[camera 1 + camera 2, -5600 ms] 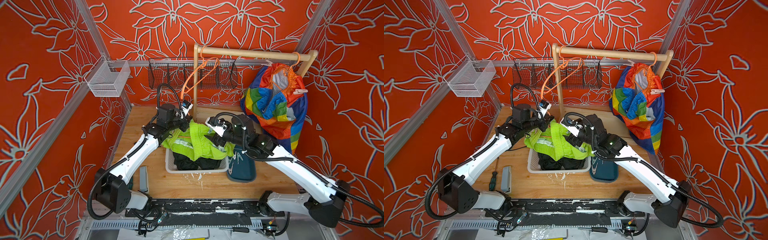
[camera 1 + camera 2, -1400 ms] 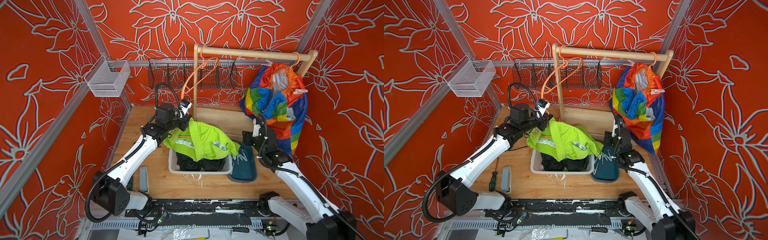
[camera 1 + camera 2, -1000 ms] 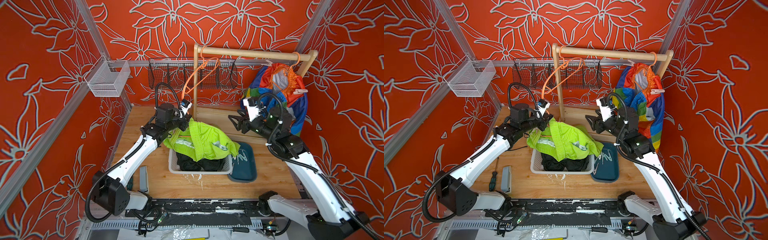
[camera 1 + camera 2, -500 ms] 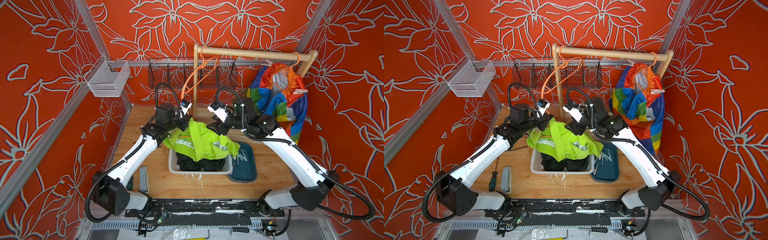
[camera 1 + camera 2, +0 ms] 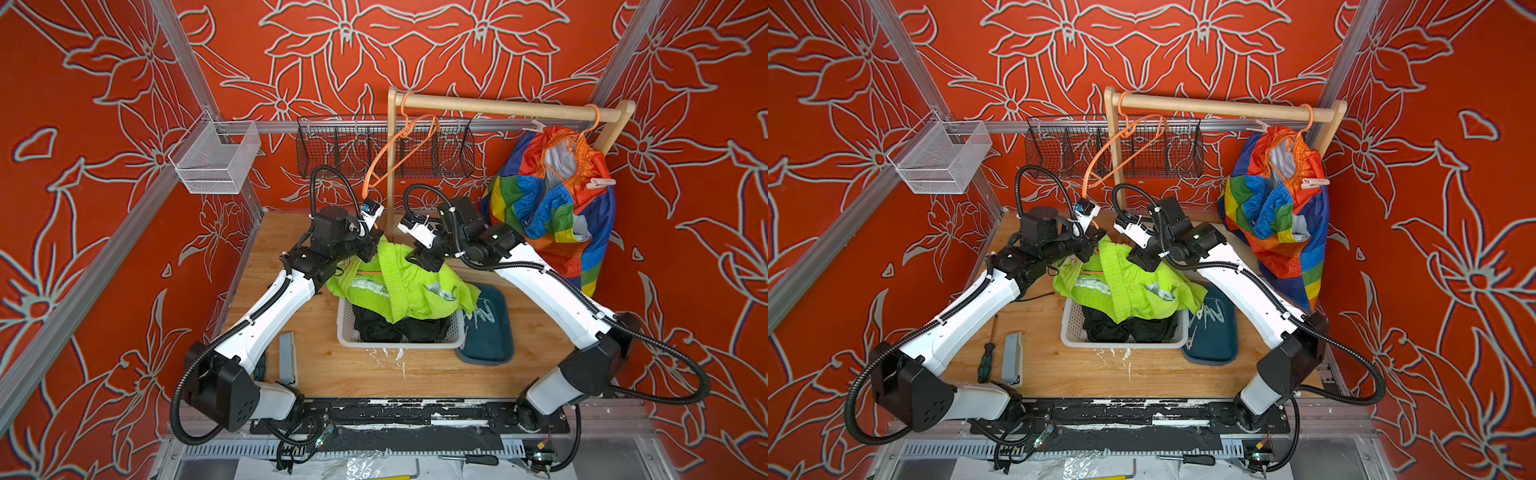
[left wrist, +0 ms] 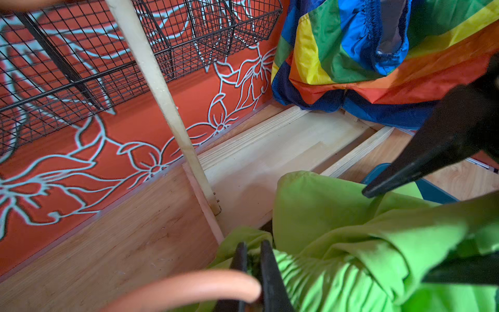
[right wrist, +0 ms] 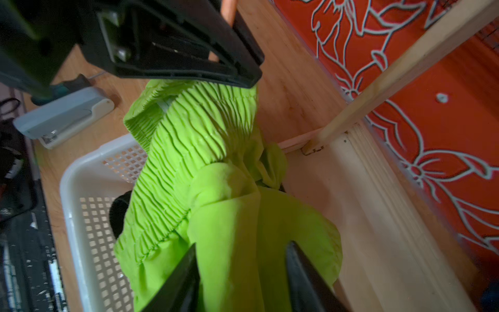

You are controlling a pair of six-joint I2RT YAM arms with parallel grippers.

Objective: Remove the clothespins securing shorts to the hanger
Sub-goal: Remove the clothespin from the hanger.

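The left tool [image 6: 252,248] pinches the hanger hook of the green shorts [image 5: 415,286] up over the basket [image 5: 399,345], maybe to steady them. The right tool [image 7: 241,244] is around them; grip unclear.

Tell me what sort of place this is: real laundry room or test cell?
Probably a staged robot test cell: aluminium frame around printed floral panels, two bench-mounted robot arms, a small wooden rail hung with rainbow shorts.

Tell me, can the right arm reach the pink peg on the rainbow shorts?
Probably, once free: the right gripper straddles the lime shorts. The pink peg sticks out uncovered on the rainbow shorts, on that arm's side.
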